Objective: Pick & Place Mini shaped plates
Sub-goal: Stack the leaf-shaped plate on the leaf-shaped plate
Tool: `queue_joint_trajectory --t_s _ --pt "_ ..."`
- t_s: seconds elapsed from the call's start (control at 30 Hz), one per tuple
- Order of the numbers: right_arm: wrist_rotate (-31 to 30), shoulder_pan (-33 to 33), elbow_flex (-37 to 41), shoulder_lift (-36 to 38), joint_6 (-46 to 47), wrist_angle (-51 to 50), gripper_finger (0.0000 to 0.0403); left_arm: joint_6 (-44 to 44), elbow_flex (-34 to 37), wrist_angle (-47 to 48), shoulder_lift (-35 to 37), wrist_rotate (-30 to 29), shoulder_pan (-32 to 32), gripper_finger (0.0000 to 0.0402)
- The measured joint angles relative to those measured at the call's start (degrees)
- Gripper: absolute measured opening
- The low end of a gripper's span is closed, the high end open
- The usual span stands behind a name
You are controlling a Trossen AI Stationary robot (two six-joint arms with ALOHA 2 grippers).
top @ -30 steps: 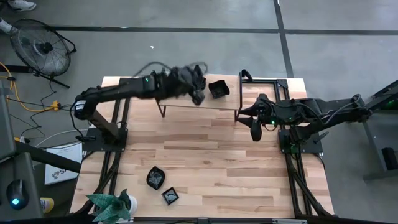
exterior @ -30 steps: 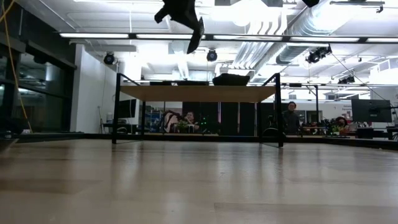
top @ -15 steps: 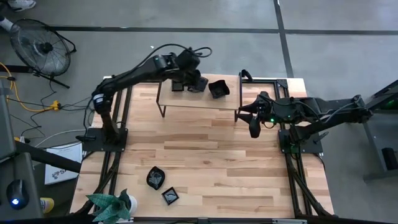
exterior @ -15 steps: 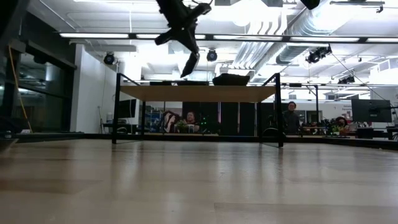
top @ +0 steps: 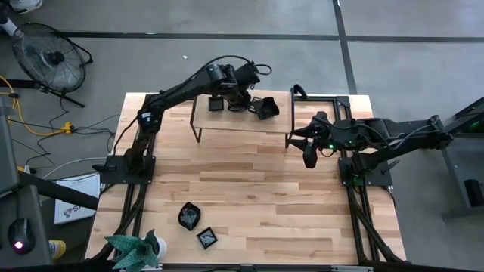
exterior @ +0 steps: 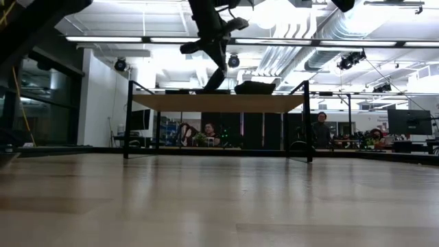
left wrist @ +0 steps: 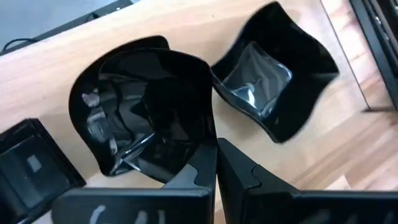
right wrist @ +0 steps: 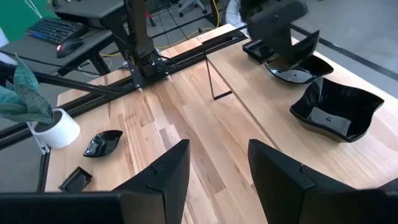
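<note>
High view: the left pincer [top: 246, 102] reached over the raised shelf [top: 234, 122], clenched on a black dish [top: 243, 100]; the right pincer [top: 308, 155] hovered released beside the shelf. Six dishes showed: one held, three on the shelf, two on the table [top: 257, 196] near a plant [top: 132, 249]. Left wrist view: the fingers [left wrist: 205, 168] pinched the dish's rim.

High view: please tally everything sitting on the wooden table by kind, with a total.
Black mini plates: 5
Potted plant: 1
Raised shelf: 1
Total: 7
</note>
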State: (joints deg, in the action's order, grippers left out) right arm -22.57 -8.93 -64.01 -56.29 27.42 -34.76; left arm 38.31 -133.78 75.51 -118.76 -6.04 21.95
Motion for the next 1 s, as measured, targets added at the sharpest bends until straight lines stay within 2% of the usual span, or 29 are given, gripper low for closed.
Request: queue_joint_trajectory --t_s 0.27,0.47,1.0 --pt "0.6 0.0 0.0 0.0 -0.5 -0.2 0.0158 1.0 -0.2 1.8 -0.4 -3.8 -0.6 0.0" --pt "1.5 0.0 0.0 0.0 -0.9 -1.0 0.0158 1.0 -0.2 1.9 -0.4 -2.7 -1.0 0.0" --pt "1.4 0.0 0.0 0.0 -1.2 -2.5 0.0158 2.1 -1.0 5.7 0.5 -5.3 -2.1 0.0"
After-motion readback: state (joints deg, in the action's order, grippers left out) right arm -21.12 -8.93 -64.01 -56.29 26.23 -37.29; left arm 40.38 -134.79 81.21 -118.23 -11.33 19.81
